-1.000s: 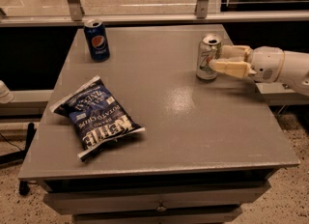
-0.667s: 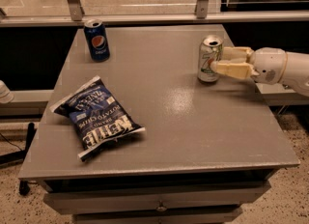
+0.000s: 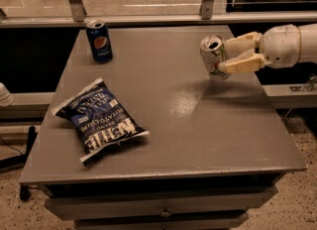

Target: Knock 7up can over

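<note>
The 7up can [image 3: 213, 57] is silver-white with green lettering and is held just above the right rear part of the grey table [image 3: 173, 125]. It leans to the left, its open top tipped away from the arm. My gripper [image 3: 224, 55] reaches in from the right edge of the view, at the can's right side. Its two cream fingers [image 3: 243, 64] are closed on the can, one higher and one lower, and their tips rest against the can's side. The gripper is shut and clamps the can.
A dark blue Pepsi can [image 3: 99, 40] stands upright at the table's far left corner. A blue Kettle chips bag [image 3: 99, 120] lies flat at the front left. A metal rail with posts [image 3: 148, 20] runs behind the table. Drawers sit below the front edge.
The 7up can was upright and now leans to the left. My gripper has closed on it and lifted it a little.
</note>
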Available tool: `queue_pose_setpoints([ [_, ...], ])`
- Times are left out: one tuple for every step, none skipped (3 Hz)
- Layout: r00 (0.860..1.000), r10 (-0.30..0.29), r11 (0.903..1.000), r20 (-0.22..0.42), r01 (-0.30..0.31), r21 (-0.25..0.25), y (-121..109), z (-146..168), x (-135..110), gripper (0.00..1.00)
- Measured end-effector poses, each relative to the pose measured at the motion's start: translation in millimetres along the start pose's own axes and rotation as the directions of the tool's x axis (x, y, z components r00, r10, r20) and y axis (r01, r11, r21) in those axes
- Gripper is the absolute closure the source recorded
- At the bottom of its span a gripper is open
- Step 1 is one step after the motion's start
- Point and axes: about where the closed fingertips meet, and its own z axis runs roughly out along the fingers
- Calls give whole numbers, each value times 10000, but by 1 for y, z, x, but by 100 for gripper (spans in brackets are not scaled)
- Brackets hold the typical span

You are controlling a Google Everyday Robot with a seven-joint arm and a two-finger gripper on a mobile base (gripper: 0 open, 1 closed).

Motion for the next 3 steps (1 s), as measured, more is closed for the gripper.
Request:
queue_pose_setpoints([
  [9295,-2957,9472,-2204,2553,-1941,30,7,-14,100],
  [7755,-5383,8263,-3300,4084,-3879,61,8,-14,100],
  [5746,-7260,6693,-3779,4639,-5803,87,0,2,100],
])
